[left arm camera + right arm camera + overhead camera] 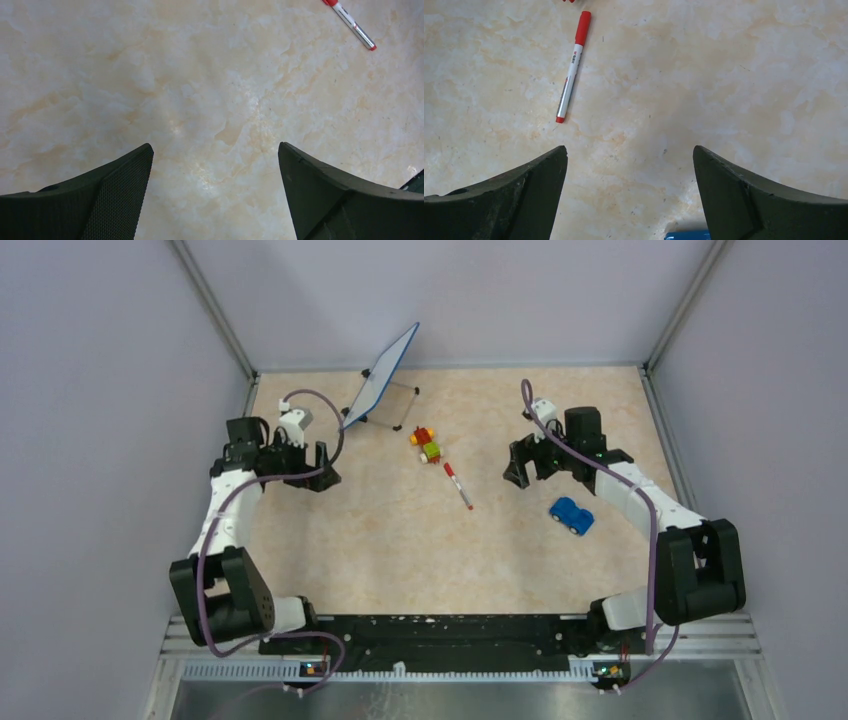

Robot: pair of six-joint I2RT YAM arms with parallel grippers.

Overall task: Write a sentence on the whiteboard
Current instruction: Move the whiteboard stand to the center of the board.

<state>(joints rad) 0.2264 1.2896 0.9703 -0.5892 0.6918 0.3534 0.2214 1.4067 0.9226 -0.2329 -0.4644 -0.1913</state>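
Glossy marbled counter (400,550). Blue-rimmed rectangular whiteboard (385,375) stands tilted near the far-left corner, beyond the left gripper (215,150); it and the right gripper (630,150) gape wide, holding nothing.

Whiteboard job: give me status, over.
Left gripper open, empty. Right gripper open, empty. Whiteboard standing far left, face unreadable. Marker loose on table, toy blocks just beyond.
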